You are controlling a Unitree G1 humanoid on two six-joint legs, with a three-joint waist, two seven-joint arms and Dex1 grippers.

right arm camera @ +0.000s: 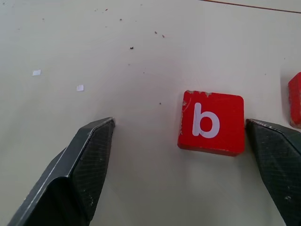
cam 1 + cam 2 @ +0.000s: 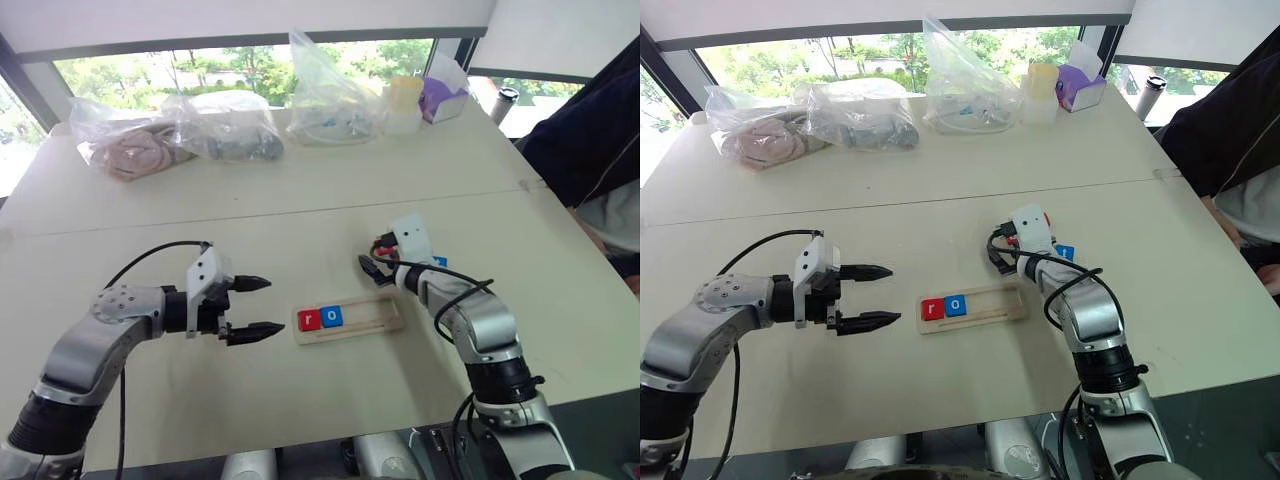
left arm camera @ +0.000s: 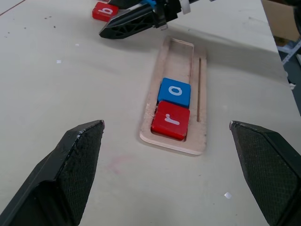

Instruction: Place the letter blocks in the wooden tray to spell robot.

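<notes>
Letter blocks: two already in the wooden tray [image 2: 388,322], red "r" [image 3: 170,120] then blue "o" [image 3: 174,92], touching, filling its left end; rest of slots bare. Tray lies mid-table, between the two arms. Next needed is the red "b" block [image 1: 211,122], flat on the table just beyond the tray's right end. Another red block edge [image 1: 296,100] sits just right of it, and a blue one [image 2: 440,262] shows by the right wrist.

Right gripper [image 1: 181,141] hovers low over the "b", fingers wide apart, holding nothing; one finger [image 1: 277,155] is nearly at the block's side, the other [image 1: 89,160] well clear. Left gripper [image 2: 250,306] is left of the tray, also wide open, empty.

Handling, my guess: block looks rigid, light, small and thin, w/ a chipped corner, prob. wood or hard plastic. Painted faces may be a bit slick. Best hold = pinch two opposite side edges, centred, fingertips low to the table. Thin profile means little to grab; off-centre squeeze could spin or flip it. Neighbour red block is close, so watch that finger.
</notes>
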